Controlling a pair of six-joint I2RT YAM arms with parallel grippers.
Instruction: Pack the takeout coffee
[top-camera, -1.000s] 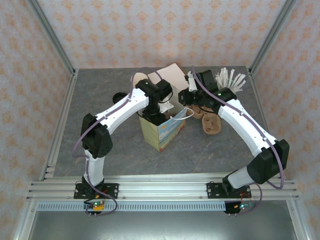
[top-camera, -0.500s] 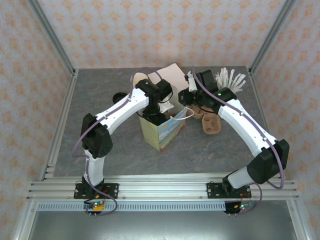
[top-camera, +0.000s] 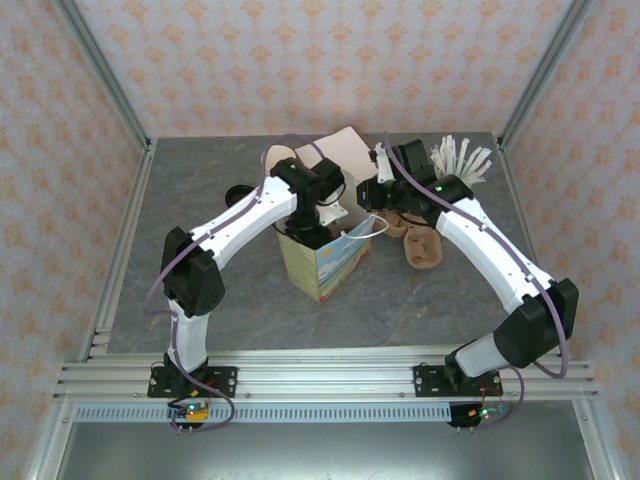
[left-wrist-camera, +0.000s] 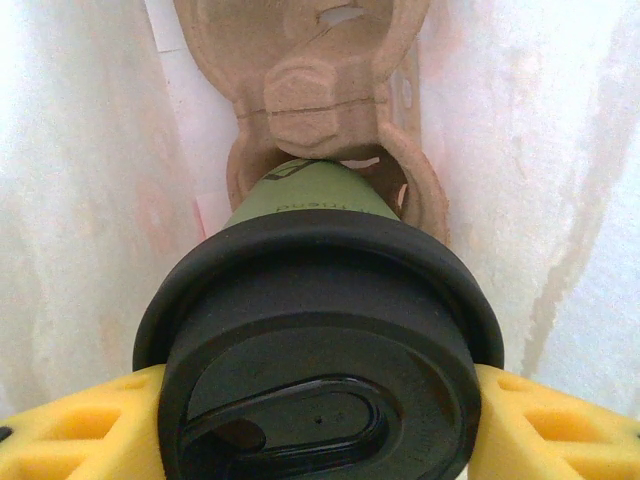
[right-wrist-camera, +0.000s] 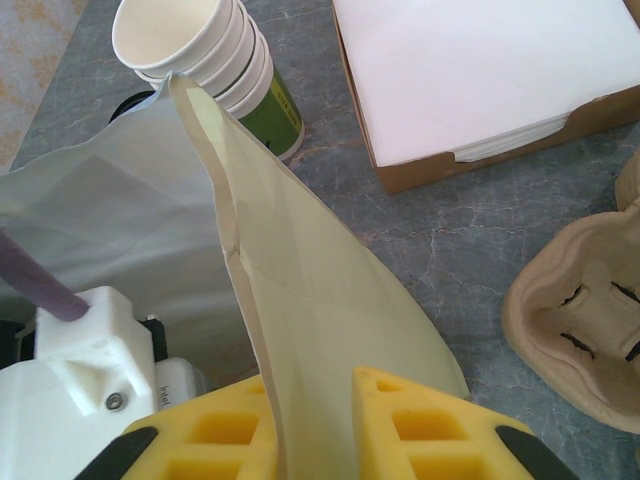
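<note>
Inside the paper bag (top-camera: 327, 268) at the centre of the top view, the left fingers (left-wrist-camera: 548, 425) grip the takeout coffee (left-wrist-camera: 318, 330) from both sides at its black lid, upright over a pulp cup carrier (left-wrist-camera: 315, 95) lying on the bag's floor. The right fingers (right-wrist-camera: 425, 430), nearly closed, pinch the bag's upper edge at the bottom of the wrist frame.

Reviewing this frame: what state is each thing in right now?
paper bag: upright, open, wall pinched by the right gripper.
coffee cup: lidded, gripped by the left gripper, inside the paper bag.
cup stack: upright, lidless.
box: open.
</note>
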